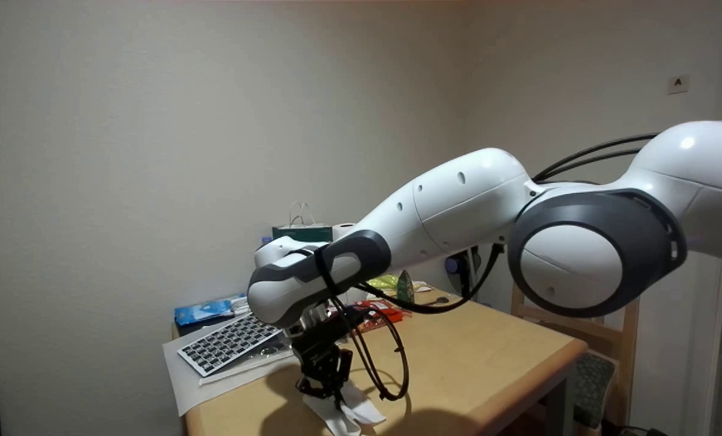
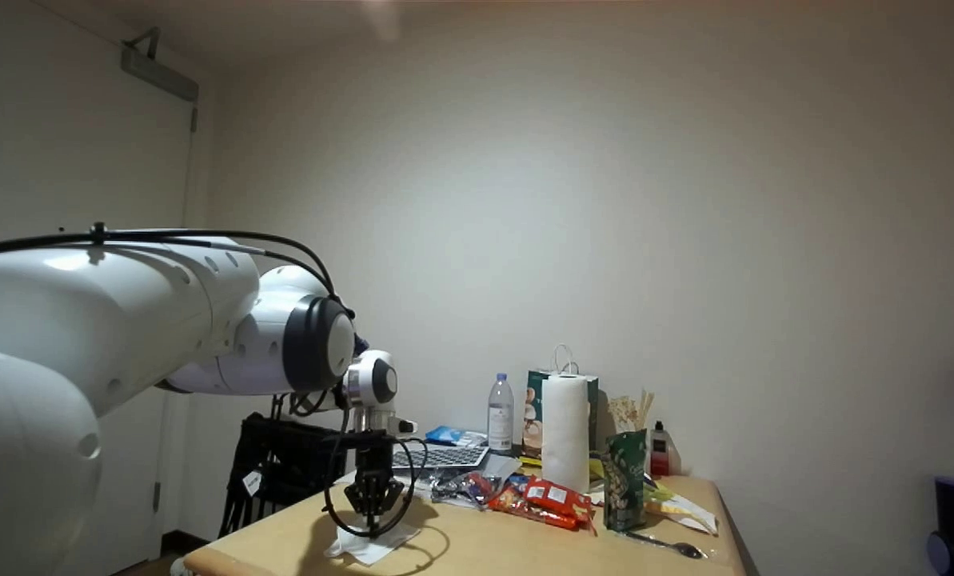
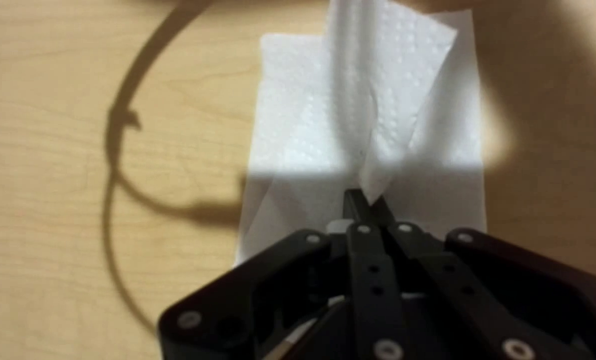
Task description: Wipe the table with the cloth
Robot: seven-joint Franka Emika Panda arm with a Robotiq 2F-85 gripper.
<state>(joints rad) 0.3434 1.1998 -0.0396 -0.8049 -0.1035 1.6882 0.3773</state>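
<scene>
Pale walls point(image 2: 684, 200) back a wooden table point(image 1: 475, 363). On it lies a white cloth point(image 3: 298, 120), one fold pinched by the black gripper point(image 3: 369, 201). In the wrist view, that fold is cut off at twelve o'clock, and the gripper covers the cloth at six. In an exterior view, the arm point(image 1: 457, 200) mostly hides a paper roll point(image 1: 340, 232).

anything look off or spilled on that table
I see no spill. In an exterior view, the white sheet near the keyboard juts past the edge of the table, which looks untidy. The cloth pinched between the fingers looks odd: in the wrist view it is bunched and dimpled, more like paper than fabric.
</scene>
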